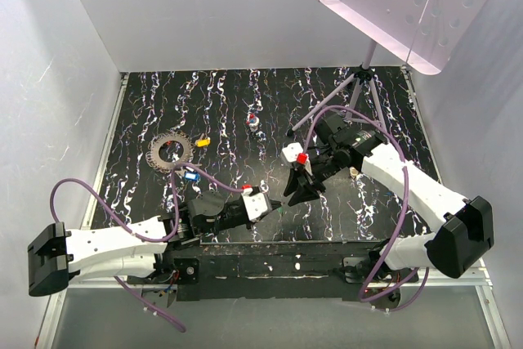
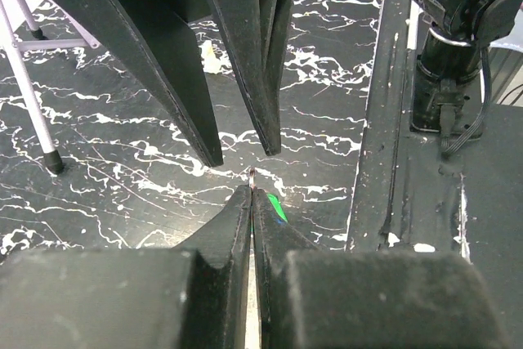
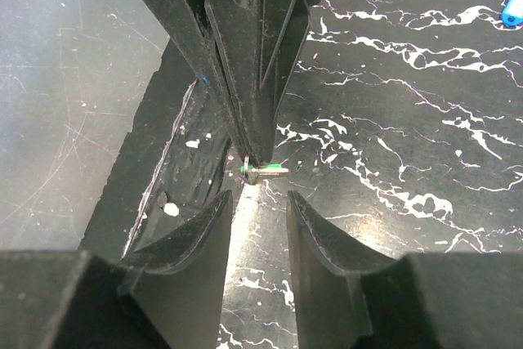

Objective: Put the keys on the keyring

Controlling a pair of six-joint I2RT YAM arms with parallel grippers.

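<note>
My left gripper (image 2: 252, 188) is shut on a tiny green key (image 2: 278, 208) near the table's front edge; a bit of its green head shows beside the right finger. In the right wrist view the green key (image 3: 274, 170) sticks out sideways from the left fingertips, with a small metal loop at its end. My right gripper (image 3: 260, 195) is open just below it, touching nothing. From above, the left gripper (image 1: 276, 205) and right gripper (image 1: 292, 197) meet tip to tip. The toothed grey keyring (image 1: 170, 151) lies flat at far left, with a yellow key (image 1: 203, 142) and a blue key (image 1: 192, 176) beside it.
A red-white-blue blob (image 1: 253, 121) lies mid-table and a small beige lump (image 1: 353, 171) by the right arm. A tripod stand (image 1: 364, 79) with a pink plate stands at the back right; one leg (image 2: 29, 96) shows in the left wrist view. White walls surround the black marbled table (image 1: 245, 87).
</note>
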